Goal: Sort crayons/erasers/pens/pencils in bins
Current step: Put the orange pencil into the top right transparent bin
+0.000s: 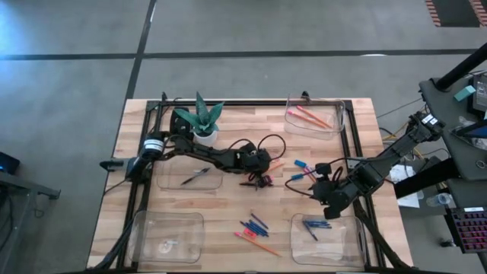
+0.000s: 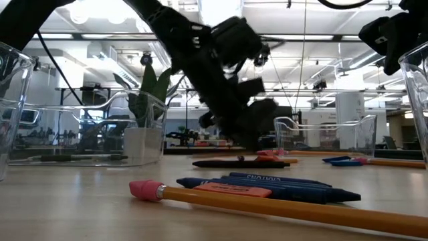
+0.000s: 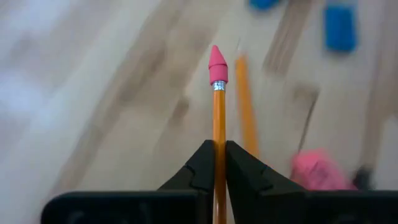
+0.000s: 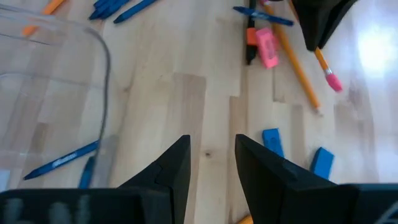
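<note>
Closest to the low cam: a pencil (image 2: 281,209) lying flat on the table (image 1: 228,217) w/ its pink eraser tip, blue crayons (image 2: 267,187) just behind it.

Step in hand imo: pencil pickup. Left gripper (image 1: 257,179) is mid-table, clenched on a pencil (image 3: 218,124), which runs straight out between the fingers, pink tip pointing away. A 2nd pencil (image 3: 246,106) lies right beside it on the wood, so watch it doesn't get dragged along.

Right gripper (image 1: 329,199) hangs near the near-right bin (image 1: 358,255), fingers apart, nothing in them. That bin has blue sticks in it, and blue erasers (image 4: 271,140) sit on the table just ahead of that gripper.

Next move prob: lift clear, carry to the far-right bin (image 1: 337,122), where orange/red pencils already lie, then let go low over it. Plant pot (image 1: 204,137) is on the far left, out of that path.
</note>
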